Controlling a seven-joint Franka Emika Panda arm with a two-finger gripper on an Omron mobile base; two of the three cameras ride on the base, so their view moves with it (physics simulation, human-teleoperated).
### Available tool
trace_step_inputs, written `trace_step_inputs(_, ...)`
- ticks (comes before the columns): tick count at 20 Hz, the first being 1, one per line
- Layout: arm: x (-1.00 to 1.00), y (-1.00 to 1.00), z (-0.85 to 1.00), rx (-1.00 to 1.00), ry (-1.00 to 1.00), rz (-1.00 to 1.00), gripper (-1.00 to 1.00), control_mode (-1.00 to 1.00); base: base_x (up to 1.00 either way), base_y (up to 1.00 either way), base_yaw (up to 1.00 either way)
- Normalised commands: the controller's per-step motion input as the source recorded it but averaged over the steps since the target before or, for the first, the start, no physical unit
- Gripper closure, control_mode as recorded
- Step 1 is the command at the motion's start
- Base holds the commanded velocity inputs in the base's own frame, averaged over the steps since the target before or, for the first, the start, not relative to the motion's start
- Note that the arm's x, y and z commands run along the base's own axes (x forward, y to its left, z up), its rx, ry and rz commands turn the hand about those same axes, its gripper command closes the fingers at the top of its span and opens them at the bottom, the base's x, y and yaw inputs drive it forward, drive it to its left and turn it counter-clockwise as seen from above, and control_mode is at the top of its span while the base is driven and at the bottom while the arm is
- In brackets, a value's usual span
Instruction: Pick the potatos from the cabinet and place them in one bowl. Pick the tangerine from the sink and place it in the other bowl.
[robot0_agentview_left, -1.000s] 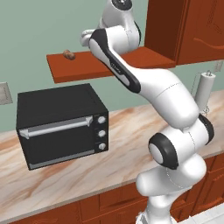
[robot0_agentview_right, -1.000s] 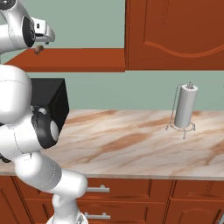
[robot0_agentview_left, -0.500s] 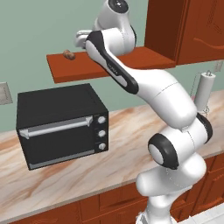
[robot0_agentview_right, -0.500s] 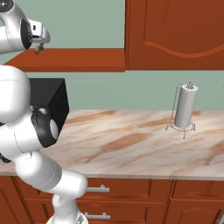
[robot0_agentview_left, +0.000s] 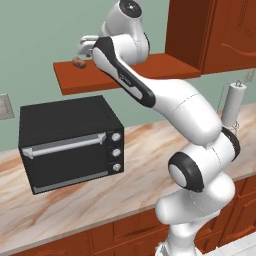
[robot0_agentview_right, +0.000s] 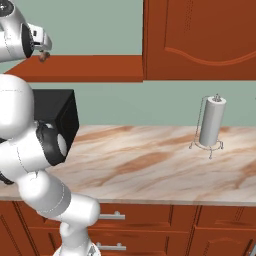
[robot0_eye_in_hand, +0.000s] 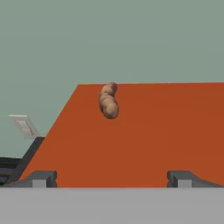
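Two lumpy brown potatos (robot0_eye_in_hand: 108, 100) lie one behind the other near the far left corner of the cabinet's open shelf (robot0_eye_in_hand: 153, 131). My gripper (robot0_eye_in_hand: 112, 179) is open and tilted down above the board, its fingertips (robot0_eye_in_hand: 41, 179) well short of them with nothing between. From the left base view the potatos (robot0_agentview_left: 78, 62) sit on the shelf (robot0_agentview_left: 150, 70) just below and left of the gripper (robot0_agentview_left: 81, 51). On the right base view the gripper (robot0_agentview_right: 44, 50) hovers over a potato (robot0_agentview_right: 44, 57) at the shelf's (robot0_agentview_right: 90, 67) left end. The cabinet doors (robot0_agentview_right: 200, 40) are shut.
A black toaster oven (robot0_agentview_left: 70, 142) stands on the marble counter (robot0_agentview_left: 140, 180) under the shelf. A paper towel holder (robot0_agentview_right: 211, 122) stands further right on the counter. A wall socket (robot0_eye_in_hand: 25, 126) is on the green wall left of the shelf.
The arm has swung left along the shelf, bringing the hand closer to the potatos. The jaws stayed open.
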Motion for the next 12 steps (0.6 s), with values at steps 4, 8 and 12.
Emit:
trace_step_inputs(4, 0.00, 0.25, 0.00, 0.00, 0.00, 0.03, -1.00, -1.00, 0.00, 0.00, 0.00)
trace_step_inputs(8, 0.11, 0.12, 0.00, 0.00, 0.00, 0.01, -1.00, -1.00, 0.00, 0.00, 0.00)
trace_step_inputs(12, 0.09, 0.00, -0.09, 0.00, 0.00, 0.00, -1.00, -1.00, 0.00, 0.00, 0.00)
